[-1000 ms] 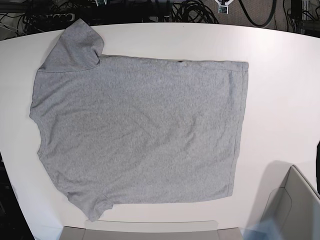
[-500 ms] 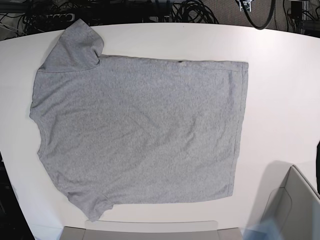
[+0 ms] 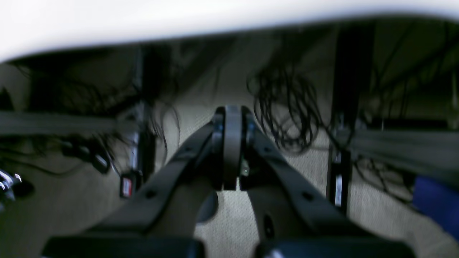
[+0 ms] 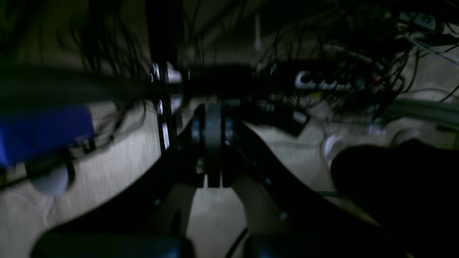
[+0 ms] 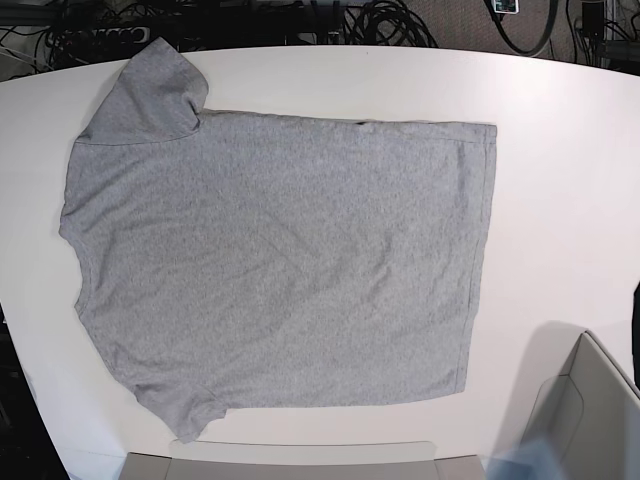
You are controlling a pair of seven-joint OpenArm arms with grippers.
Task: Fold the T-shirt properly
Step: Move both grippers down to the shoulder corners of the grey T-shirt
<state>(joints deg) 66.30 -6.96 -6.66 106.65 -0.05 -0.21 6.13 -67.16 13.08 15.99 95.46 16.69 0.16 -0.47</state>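
The heather-grey T-shirt [image 5: 280, 265] lies flat on the white table [image 5: 560, 180], plain side up. Its sleeves are at the left and its hem at the right. No lettering shows. Neither gripper appears in the base view. In the left wrist view my left gripper [image 3: 232, 122] is shut and empty, off the table and over the carpet floor. The table's white edge [image 3: 143, 18] runs along the top of that view. In the right wrist view my right gripper [image 4: 213, 118] is shut and empty over the floor and cables. The T-shirt shows in neither wrist view.
A cardboard box [image 5: 590, 410] stands at the table's front right corner, and a flat cardboard flap [image 5: 300, 462] lies along the front edge. Tangled cables [image 5: 380, 20] lie on the floor behind the table. A blue object [image 4: 43, 132] sits on the floor.
The T-shirt has not moved. A small white object at the base view's top edge has shifted to the right.
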